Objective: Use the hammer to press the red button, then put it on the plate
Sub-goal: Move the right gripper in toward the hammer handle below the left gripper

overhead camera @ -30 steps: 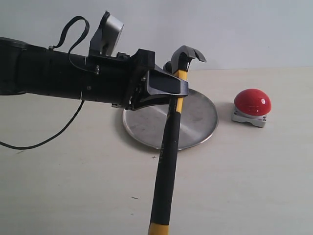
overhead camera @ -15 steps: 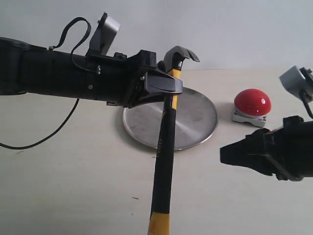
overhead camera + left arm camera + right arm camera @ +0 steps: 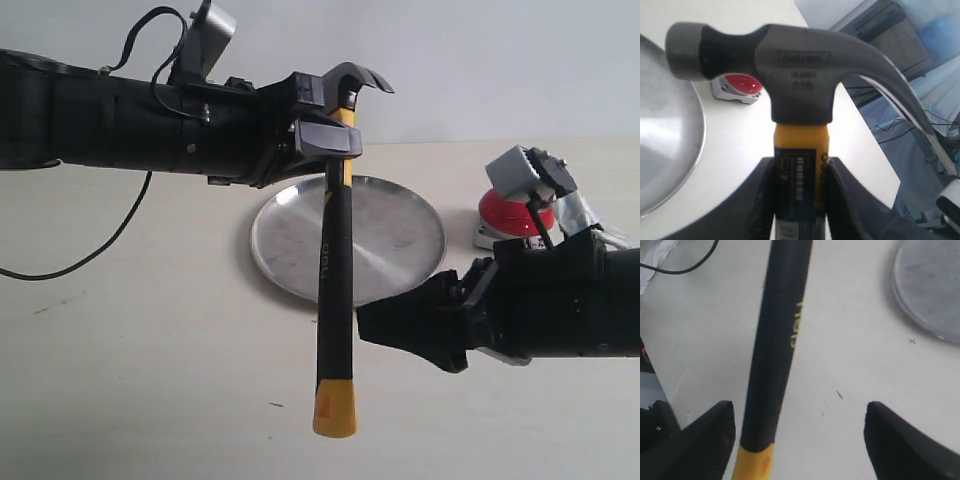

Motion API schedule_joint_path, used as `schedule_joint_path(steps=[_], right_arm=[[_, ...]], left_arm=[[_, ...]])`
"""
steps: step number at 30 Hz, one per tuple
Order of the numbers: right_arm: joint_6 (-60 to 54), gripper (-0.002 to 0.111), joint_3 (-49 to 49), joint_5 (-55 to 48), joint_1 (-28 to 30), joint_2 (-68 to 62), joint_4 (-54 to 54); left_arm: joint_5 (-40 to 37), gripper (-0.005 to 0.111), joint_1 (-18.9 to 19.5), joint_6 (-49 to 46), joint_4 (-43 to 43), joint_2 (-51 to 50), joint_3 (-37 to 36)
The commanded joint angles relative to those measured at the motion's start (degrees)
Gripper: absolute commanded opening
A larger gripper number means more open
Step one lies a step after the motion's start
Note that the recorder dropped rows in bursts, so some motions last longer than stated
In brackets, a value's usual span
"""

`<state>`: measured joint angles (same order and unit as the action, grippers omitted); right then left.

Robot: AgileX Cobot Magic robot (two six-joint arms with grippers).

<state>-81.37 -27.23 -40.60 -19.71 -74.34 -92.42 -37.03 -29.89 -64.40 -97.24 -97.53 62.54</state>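
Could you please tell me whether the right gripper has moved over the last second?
Yes. The right gripper entered from the right, advancing leftward past the red button toward the hammer.

Bright, even light; soft shadows on the counter; the plate gleams; wrist views slightly blurred up close

Counter: pale cream, matte, spread across the lower scene.
Wall: plain light grey-blue, rising behind the counter's far edge.
Marks: a small dark fleck and a tiny cross on the counter.
White sheet: crumpled, at the counter's edge; material unclear.
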Motion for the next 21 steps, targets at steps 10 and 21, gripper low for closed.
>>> schedule_joint_path(steps=[10,21], right_arm=[[-8.2,0.072,-3.8,5.2,-7.0,-4.4,-7.5],[-2.2,0.072,-6.5,6.9,-7.0,-5.8,-3.4]], left_arm=[[1.4,0.0,0.1,0.6,-2.7,0.8,0.9],[1.2,0.0,0.1,0.7,-2.7,0.8,0.9]])
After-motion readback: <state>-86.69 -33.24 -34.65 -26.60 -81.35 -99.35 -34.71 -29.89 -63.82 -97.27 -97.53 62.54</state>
